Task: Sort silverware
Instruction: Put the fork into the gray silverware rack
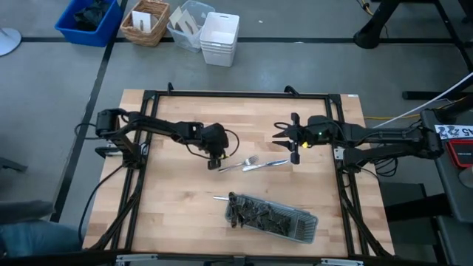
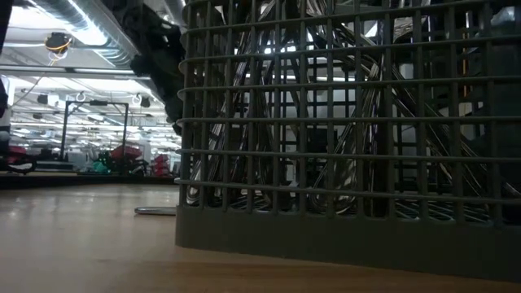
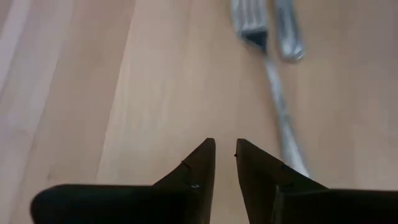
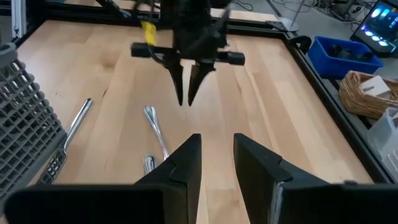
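Note:
A fork and a second silver piece lie flat at the middle of the wooden table. The grey mesh tray lies near the front edge with several pieces of silverware inside; one more piece rests on the table by its left end. My left gripper points steeply down just beside the fork's handle end, its fingers a narrow gap apart with nothing between them. My right gripper hovers open to the right of the two pieces, its fingers pointing toward the left gripper.
A black frame runs round the table. Beyond the far edge stand a blue bin, a wicker basket and a white bin. In the low view the tray's mesh wall fills most of the picture.

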